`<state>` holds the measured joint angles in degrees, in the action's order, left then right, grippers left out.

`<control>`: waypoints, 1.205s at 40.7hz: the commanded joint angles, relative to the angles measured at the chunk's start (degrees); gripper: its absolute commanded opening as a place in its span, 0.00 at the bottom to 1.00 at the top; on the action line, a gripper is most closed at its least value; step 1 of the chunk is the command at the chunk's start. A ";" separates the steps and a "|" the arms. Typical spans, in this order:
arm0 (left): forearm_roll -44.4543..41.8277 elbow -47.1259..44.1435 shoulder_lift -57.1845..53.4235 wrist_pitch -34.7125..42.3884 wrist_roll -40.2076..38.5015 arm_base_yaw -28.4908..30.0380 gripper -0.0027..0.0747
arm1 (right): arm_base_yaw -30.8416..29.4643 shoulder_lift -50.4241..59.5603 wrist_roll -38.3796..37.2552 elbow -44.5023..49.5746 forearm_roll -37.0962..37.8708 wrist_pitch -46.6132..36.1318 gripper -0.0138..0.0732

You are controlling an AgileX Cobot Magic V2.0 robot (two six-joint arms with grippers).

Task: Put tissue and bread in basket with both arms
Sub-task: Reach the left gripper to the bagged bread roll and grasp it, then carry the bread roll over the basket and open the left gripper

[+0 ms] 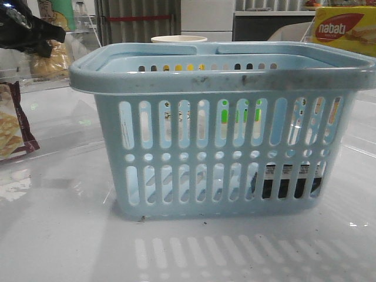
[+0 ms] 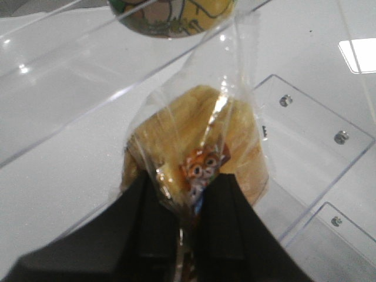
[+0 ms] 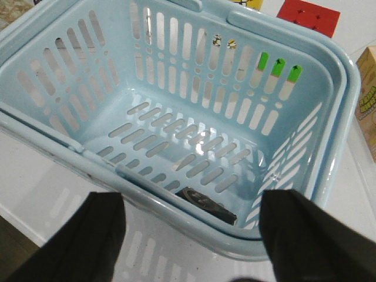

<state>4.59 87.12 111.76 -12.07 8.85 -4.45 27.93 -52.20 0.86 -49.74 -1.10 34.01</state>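
Note:
The light-blue basket (image 1: 223,88) stands in the middle of the table. The tissue (image 1: 288,183), a dark flat pack, lies on its floor and shows through the slots on the right. In the right wrist view the tissue (image 3: 208,205) rests against the basket's wall (image 3: 176,88). My right gripper (image 3: 194,198) is open and empty, just outside that rim; it does not show in the front view. My left gripper (image 1: 44,36) hangs at the far left, level with the basket's rim. It is shut on the clear wrapper of the golden bread (image 2: 200,132), which dangles below it (image 1: 50,61).
A maroon-edged cracker bag (image 1: 12,126) lies at the left edge. Behind the basket are a yellow Nabati box (image 1: 343,26) and a white cup (image 1: 179,39). A clear acrylic stand (image 2: 311,117) sits under the bread. A red block (image 3: 308,14) lies beyond the basket.

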 commanded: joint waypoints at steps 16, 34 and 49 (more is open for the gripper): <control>0.14 2.11 -25.29 -13.25 0.33 -6.95 0.15 | 0.06 0.42 0.51 -1.46 0.23 -3.92 0.83; 0.06 1.98 -36.04 -28.29 3.35 -27.24 0.15 | 0.06 0.42 0.51 -1.46 0.23 -3.92 0.83; 0.06 1.98 -27.20 -28.29 3.45 -35.74 0.15 | 0.06 0.42 0.51 -1.46 0.23 -3.92 0.83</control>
<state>4.35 87.28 84.03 -44.34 12.21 -39.38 27.93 -52.20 0.86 -49.74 -1.10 34.01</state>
